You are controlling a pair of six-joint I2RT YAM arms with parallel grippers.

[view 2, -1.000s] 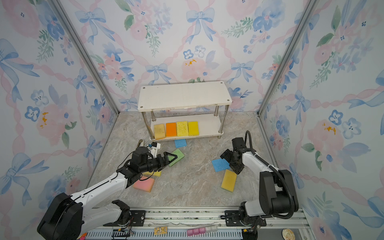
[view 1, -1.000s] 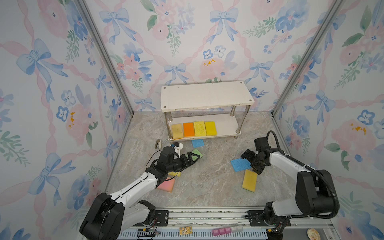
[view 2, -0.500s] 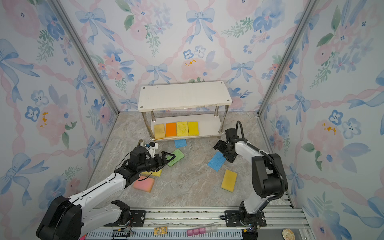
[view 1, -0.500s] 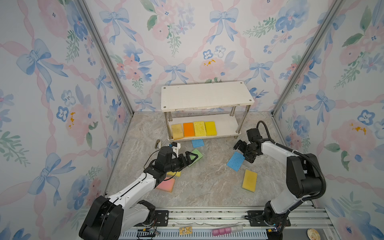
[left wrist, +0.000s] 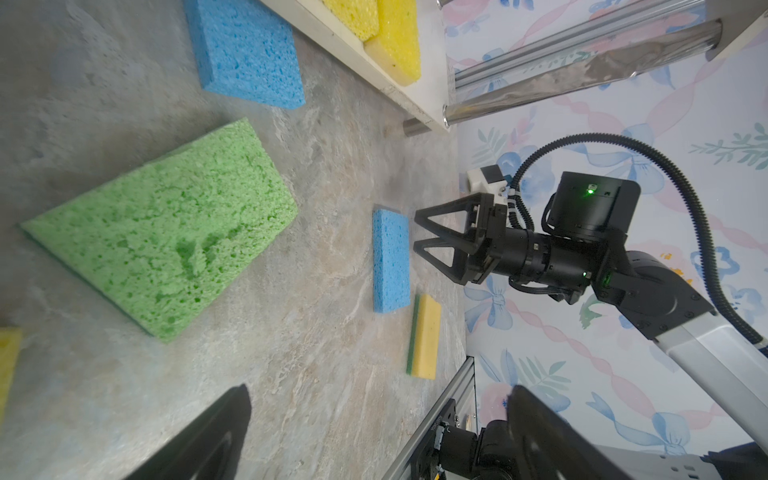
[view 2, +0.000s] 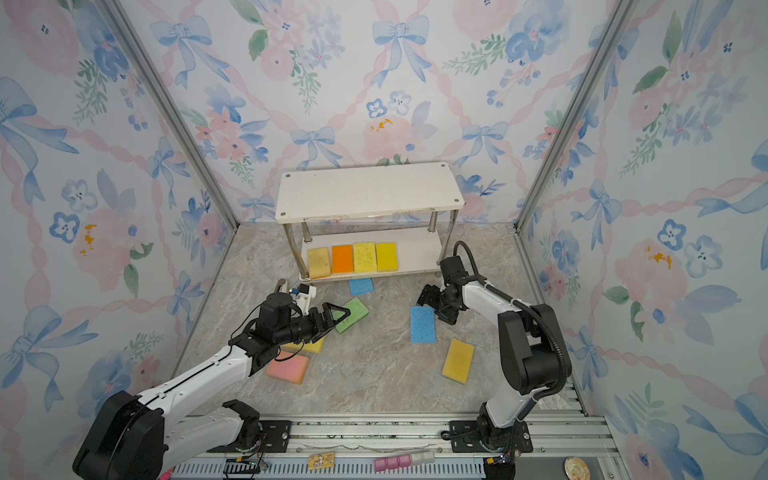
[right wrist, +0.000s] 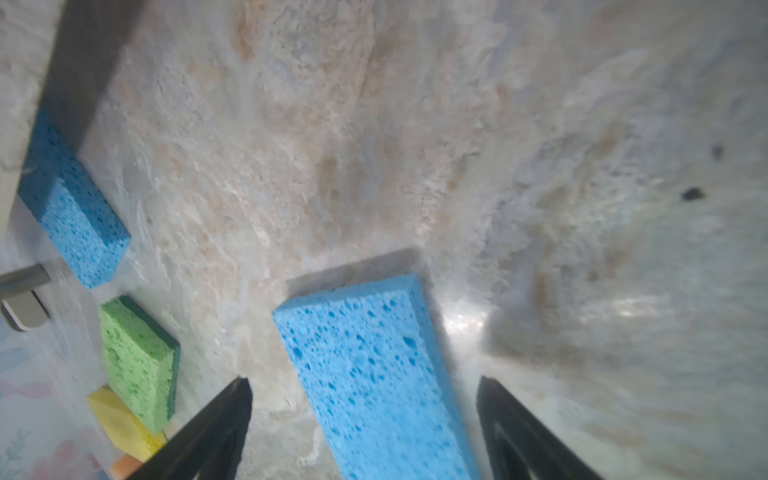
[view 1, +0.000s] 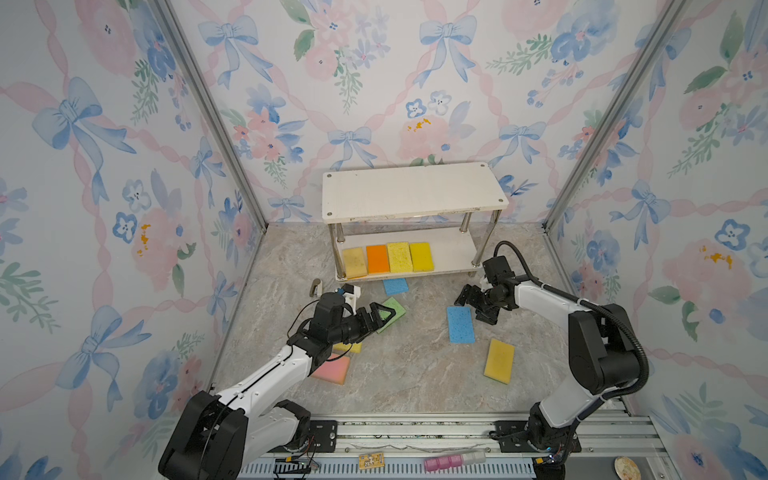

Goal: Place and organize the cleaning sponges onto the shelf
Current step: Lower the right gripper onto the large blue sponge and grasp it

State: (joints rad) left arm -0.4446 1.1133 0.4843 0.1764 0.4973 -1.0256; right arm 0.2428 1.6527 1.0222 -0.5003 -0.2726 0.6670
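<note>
While the white two-tier shelf with shiny metal posts (view 1: 409, 195) stood against the back wall, its lower board carried a row of four flat porous sponges (view 1: 388, 258): one tan-yellow, one orange, two yellow. The left gripper (view 1: 385, 320) hung spread wide over the green rectangular sponge (left wrist: 166, 232), gripping nothing. The right gripper (left wrist: 415, 232) was also spread, its fingers either side of one end of the blue rectangular sponge (view 1: 460, 326) without pinching it. A yellow green-backed sponge (view 1: 498, 360), a pink sponge (view 1: 332, 370) and a second blue sponge (view 1: 395, 286) lay loose on the floor.

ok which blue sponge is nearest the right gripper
The blue sponge on the open floor, beside the right gripper; the other blue sponge lies by the shelf.
</note>
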